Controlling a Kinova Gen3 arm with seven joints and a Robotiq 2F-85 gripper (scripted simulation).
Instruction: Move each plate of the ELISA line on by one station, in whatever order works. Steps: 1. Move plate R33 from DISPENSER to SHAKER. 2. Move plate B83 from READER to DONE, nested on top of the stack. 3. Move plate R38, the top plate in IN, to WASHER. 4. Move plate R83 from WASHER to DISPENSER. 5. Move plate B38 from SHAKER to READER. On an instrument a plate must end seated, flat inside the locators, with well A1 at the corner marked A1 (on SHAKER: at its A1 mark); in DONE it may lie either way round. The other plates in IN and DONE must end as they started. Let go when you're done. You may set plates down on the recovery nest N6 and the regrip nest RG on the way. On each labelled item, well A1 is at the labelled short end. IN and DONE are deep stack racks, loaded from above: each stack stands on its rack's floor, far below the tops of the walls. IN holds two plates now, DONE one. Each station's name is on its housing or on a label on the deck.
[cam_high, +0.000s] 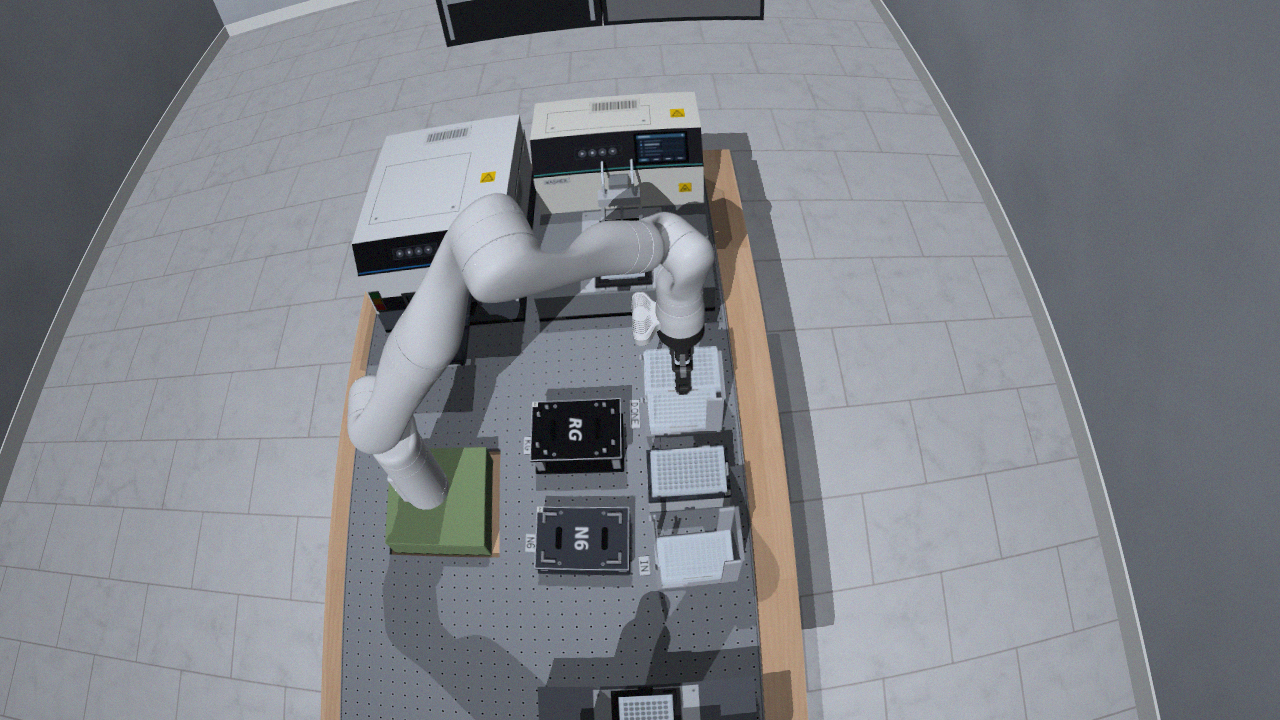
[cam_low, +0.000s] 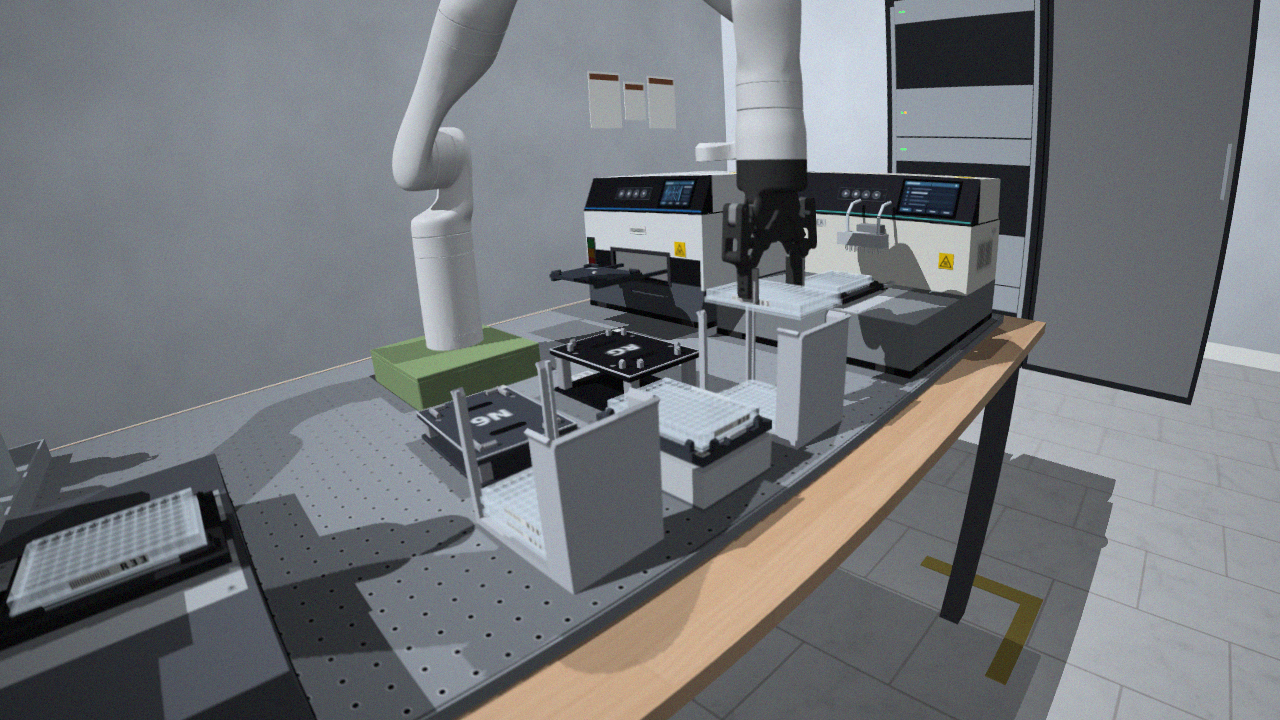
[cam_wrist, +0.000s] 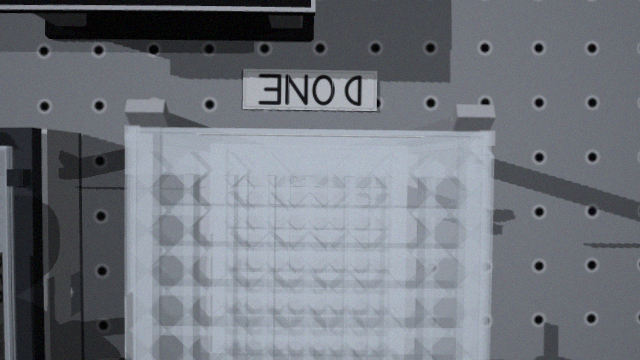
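Observation:
My gripper (cam_high: 682, 383) (cam_low: 771, 279) is shut on clear plate B83 (cam_high: 657, 367) (cam_low: 787, 297) (cam_wrist: 310, 240), gripping it across its width. It holds the plate level over the DONE rack (cam_high: 716, 413) (cam_low: 810, 376), about at the tops of the rack's posts. One plate (cam_high: 675, 413) (cam_low: 747, 394) lies on the rack floor below. The DONE label (cam_wrist: 310, 90) shows in the wrist view. The READER tray (cam_low: 590, 271) is bare. A plate (cam_high: 687, 470) (cam_low: 693, 411) sits on SHAKER, one (cam_low: 841, 282) on WASHER and one (cam_high: 644, 707) (cam_low: 107, 541) on DISPENSER. The IN rack (cam_high: 735, 537) (cam_low: 599, 501) holds plates.
Regrip nest RG (cam_high: 575, 429) (cam_low: 624, 357) and recovery nest N6 (cam_high: 581, 537) (cam_low: 487, 419) stand left of the racks, both without plates. The arm's green base (cam_high: 465, 510) is further left. The table's wooden edge (cam_high: 769, 465) runs close to the right of the racks.

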